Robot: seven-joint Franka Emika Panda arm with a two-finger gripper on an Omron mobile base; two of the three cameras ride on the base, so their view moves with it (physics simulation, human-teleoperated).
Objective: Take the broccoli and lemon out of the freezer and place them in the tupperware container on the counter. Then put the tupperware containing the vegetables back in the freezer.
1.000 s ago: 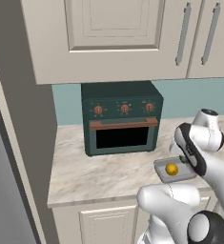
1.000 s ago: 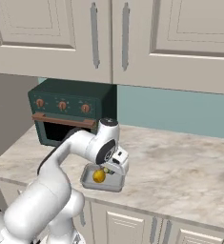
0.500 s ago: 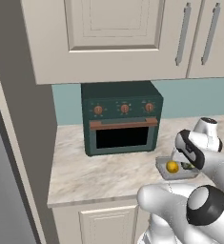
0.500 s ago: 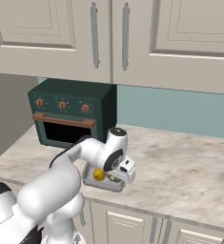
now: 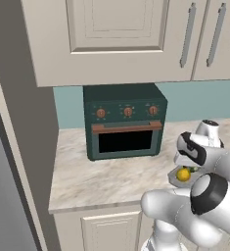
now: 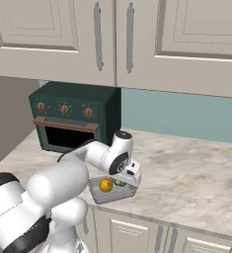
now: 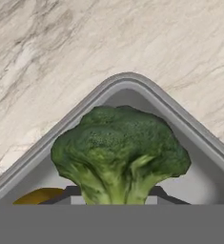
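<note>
The gripper [image 6: 121,182] is pinching the broccoli [image 7: 119,151] by its stalk, right over a corner of the tupperware container [image 7: 127,82] on the counter [image 7: 61,52]. The lemon [image 7: 39,196] sits inside the tray too, just beside the fingers.

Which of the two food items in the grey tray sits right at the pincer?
The broccoli, the dark green lumpy piece directly in front of the pincer in the hand view; the yellow lemon lies off to one side in the tupperware container.
</note>
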